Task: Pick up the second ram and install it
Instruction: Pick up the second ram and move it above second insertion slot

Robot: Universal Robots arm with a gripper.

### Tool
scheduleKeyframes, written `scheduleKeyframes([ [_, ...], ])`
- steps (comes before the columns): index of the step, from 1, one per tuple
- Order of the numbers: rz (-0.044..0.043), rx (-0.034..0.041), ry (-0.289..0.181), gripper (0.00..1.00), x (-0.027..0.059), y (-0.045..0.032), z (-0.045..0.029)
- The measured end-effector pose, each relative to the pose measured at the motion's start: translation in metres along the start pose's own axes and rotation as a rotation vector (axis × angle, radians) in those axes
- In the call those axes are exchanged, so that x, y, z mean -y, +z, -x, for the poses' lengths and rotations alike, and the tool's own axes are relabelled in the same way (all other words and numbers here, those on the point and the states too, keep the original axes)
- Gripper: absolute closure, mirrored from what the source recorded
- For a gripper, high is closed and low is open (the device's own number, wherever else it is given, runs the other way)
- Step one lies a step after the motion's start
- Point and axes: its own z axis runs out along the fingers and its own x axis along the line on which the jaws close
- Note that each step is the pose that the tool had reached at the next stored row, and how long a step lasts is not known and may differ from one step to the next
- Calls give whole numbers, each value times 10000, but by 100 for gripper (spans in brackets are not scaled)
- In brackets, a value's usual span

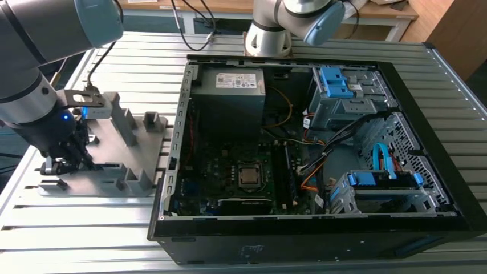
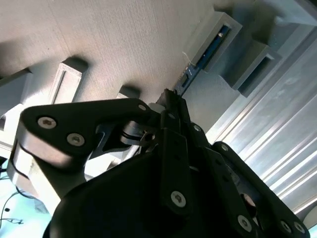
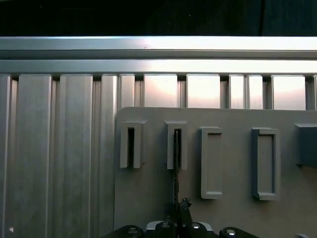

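First wrist view: the gripper is down over the plate, and the ram stands on its thin edge with its far end tucked into a slotted block on that plate. The pincer looks pressed together on the ram's near end, pinching the board across its flat faces. In the second wrist view the blue-green board runs out of the block's slot straight into the tips of the gripper, touching them.

In the exterior view the gripper sits low at the plate's near corner, with the open case just beside the plate on the exterior view's right.

Now the danger. The hold seems to be at one end of a long, thin board, so the free end could sag or swing about the pinch. The far end is in the slot; a pull that is not square to the slot could jam it there, and then the ram may slip in the pincer or drag the plate along. A skewed hold would likely spoil the alignment for seating. The neighbouring block on the plate is close, so a sideways drift could clip it.
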Motion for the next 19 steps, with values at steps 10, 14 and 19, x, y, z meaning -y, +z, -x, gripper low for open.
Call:
scheduleKeyframes([
  [10, 1, 0, 0, 86, 0, 7, 0],
  [14, 1, 0, 0, 86, 0, 11, 0],
  [19, -8, 7, 1, 86, 0, -26, 1],
])
